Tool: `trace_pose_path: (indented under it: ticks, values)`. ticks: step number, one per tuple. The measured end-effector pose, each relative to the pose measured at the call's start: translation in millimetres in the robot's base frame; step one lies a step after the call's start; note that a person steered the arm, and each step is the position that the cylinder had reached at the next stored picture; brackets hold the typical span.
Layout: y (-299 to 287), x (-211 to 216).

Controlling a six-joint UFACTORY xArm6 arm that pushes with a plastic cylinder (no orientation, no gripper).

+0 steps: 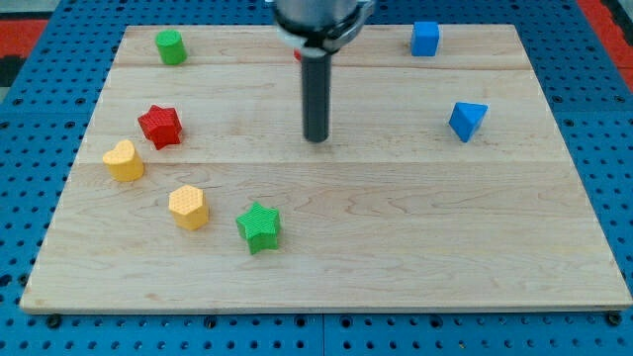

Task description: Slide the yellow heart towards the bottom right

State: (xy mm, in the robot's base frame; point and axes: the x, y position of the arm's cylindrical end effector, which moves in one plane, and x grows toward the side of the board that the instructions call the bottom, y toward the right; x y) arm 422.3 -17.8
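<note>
A pale wooden board [326,257] lay on a blue pegboard table [30,109], seen from one camera looking down at an angle. My arm came in from the view's top centre and ended in a straight dark rod; my tip [316,139] rested near the middle of the board, slightly toward the top. The arm carried no pincer at all, so there was nothing to be released or clenched, only the bare rod, and it touched no block.

The yellow heart [124,161] sat near the board's left edge, about halfway down, well apart from my tip and to its left. Just above and to the right of the heart stood a red star [159,126], close to it, though I could not tell whether the two touched. Below and to the right of the heart was a yellow hexagon [188,208], and further right again, lower still, a green star [259,226]; these formed a loose arc curving toward the view's bottom.

A green cylinder-like block [170,46] stood in the top left corner. On the right side were a blue cube [425,39] near the top edge and a blue triangular block [468,120] below it, both well apart from my tip.
</note>
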Motion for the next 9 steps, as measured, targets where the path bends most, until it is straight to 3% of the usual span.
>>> trace_pose_path:
  ticks: [1, 2, 4, 6, 7, 8, 9]
  values:
    - [-20, 46]
    - [-96, 31]
    - [-188, -13]
    - [-264, -14]
    - [-199, 38]
    - [-146, 31]
    - [-122, 54]
